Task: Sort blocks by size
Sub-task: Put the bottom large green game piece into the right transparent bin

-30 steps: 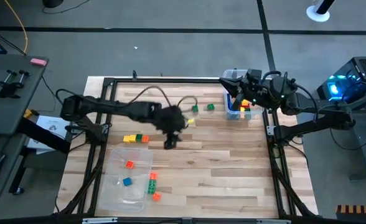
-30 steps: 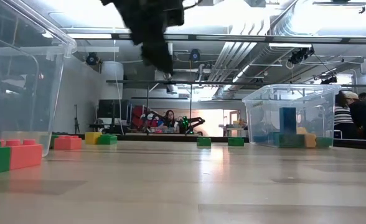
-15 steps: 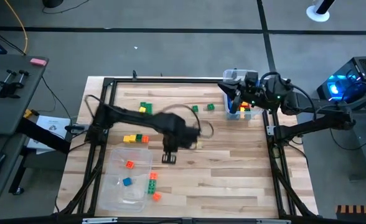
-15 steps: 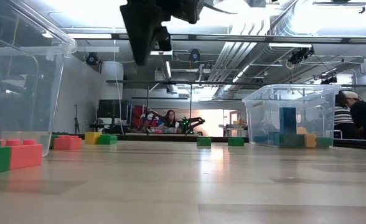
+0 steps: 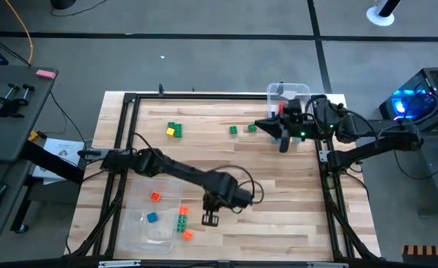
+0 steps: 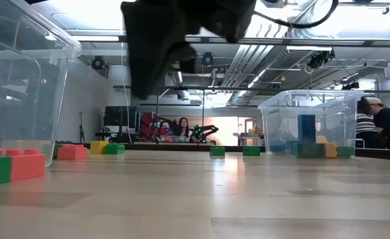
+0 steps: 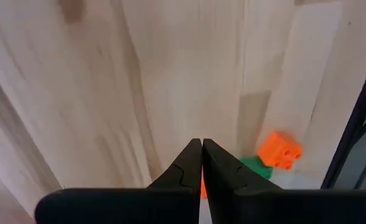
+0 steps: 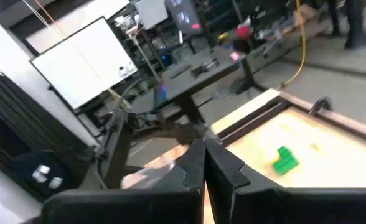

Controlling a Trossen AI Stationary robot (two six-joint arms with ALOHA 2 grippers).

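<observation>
Since a second ago, my left gripper (image 5: 210, 219) has swung from the middle of the table down toward the lower centre of the high view, and my right gripper (image 5: 282, 146) has left the far bin (image 5: 296, 91) at the upper right and now hangs just below it. In the left wrist view my left fingers (image 7: 184, 171) are pressed together with nothing between them, and the right wrist view shows my right fingers (image 8: 194, 165) closed and empty too. I judge the step in hand to be reaching for the loose blocks beside the near bin (image 5: 141, 234) at the lower left. To do it well I should spread the fingers before descending, come down square over one block only, and keep clear of the bin's wall so I do not nudge it. An orange block (image 7: 280, 150) lies just ahead of my left fingertips in the wrist view, touching a green block (image 7: 253, 168); in the high view this cluster sits just left of the left gripper, by the bin's right edge. Inside that bin I see an orange and a blue block. Farther off, a green and yellow pair (image 5: 173, 130) lies at upper left and two small green blocks (image 5: 242, 129) at upper centre, near my right gripper.
</observation>
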